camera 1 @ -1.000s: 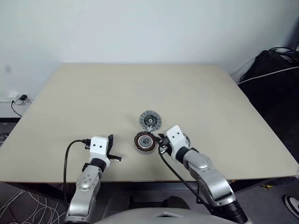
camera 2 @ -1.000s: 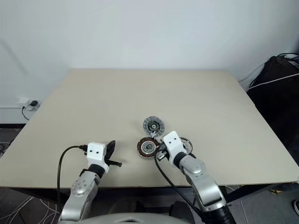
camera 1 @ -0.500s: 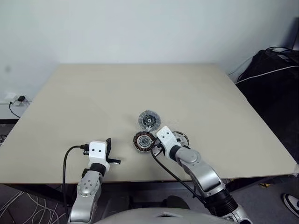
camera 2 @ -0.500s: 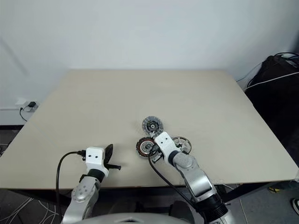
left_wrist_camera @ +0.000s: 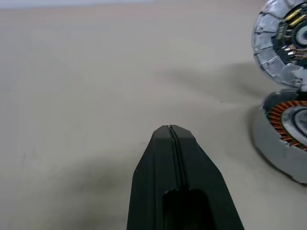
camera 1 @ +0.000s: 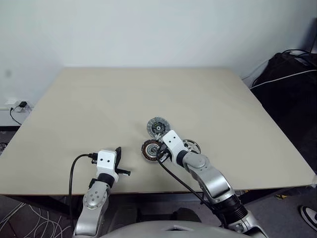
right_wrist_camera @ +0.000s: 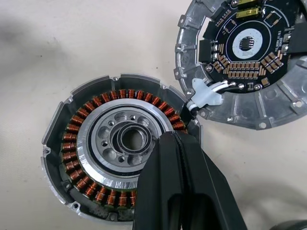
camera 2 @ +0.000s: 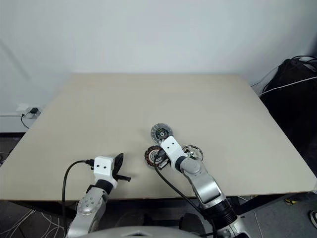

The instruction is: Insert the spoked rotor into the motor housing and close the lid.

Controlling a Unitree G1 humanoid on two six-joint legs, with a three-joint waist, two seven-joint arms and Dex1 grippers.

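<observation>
The motor housing (right_wrist_camera: 91, 158), a dark round shell with copper windings around a silver centre, lies near the table's front edge. My right gripper (right_wrist_camera: 176, 135) is shut, its tips just over the housing's inner ring on the side nearest the lid. The lid (camera 1: 158, 128), a grey ribbed disc with a dark middle, lies just behind the housing and touches it. The spoked rotor (camera 1: 191, 147) lies to the right of the housing, partly behind my right arm. My left gripper (left_wrist_camera: 170, 127) is shut and empty, low over bare table to the left of the housing (left_wrist_camera: 288, 139).
The beige table (camera 1: 99, 99) is bare around the three parts. A black cable runs from each wrist down over the front edge. Dark bags and cables (camera 1: 292, 69) lie on the floor past the table's right side.
My right wrist has swung a little left over the housing, uncovering the rotor beside it. The left gripper has kept still.
</observation>
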